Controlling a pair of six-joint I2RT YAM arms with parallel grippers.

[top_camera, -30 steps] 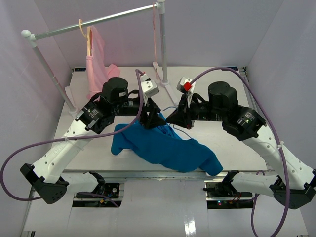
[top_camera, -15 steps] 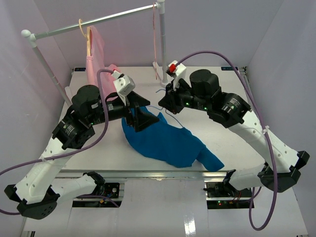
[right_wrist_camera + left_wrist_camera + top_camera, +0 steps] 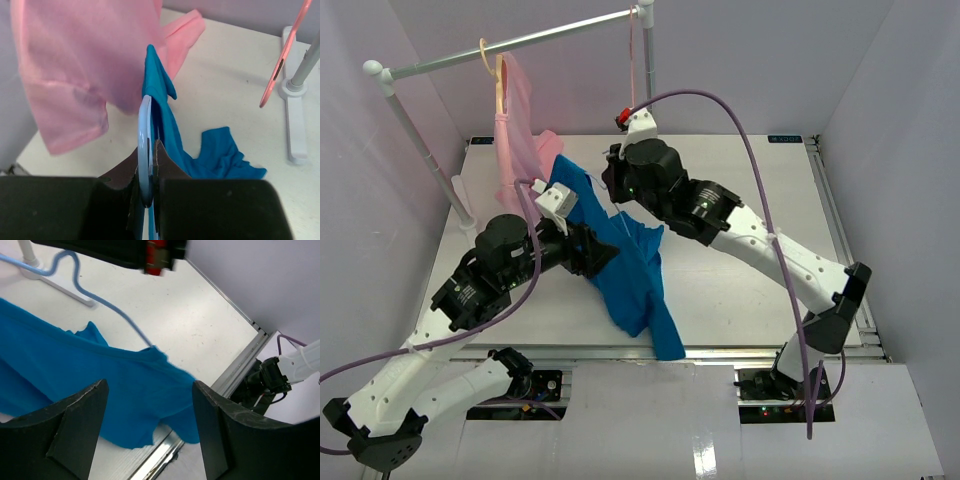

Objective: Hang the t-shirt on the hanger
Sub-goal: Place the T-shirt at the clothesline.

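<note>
The bright blue t-shirt (image 3: 635, 265) hangs in a long drape from the back left down to the table's front edge. Its lower part lies spread on the table (image 3: 75, 380). My right gripper (image 3: 611, 176) is up near the rack, shut on the rounded hook of the thin light-blue hanger (image 3: 145, 135). Blue cloth (image 3: 220, 155) trails below the right gripper (image 3: 148, 150). The hanger's wire (image 3: 117, 315) runs down into the shirt's neck. My left gripper (image 3: 603, 255) hovers open beside the shirt; in its own view the left gripper (image 3: 150, 425) has nothing between the fingers.
A pale pink garment (image 3: 520, 120) hangs on a cream-yellow hanger (image 3: 498, 80) from the rack rail (image 3: 520, 42), close to the raised shirt (image 3: 75, 65). A thin pink hanger (image 3: 632, 90) hangs by the rack post (image 3: 648, 100). The post's base (image 3: 295, 125) stands on the table.
The right arm has carried the hanger to the back left, pulling the shirt from a flat heap into a long drape. The left arm has drawn back to the left.
</note>
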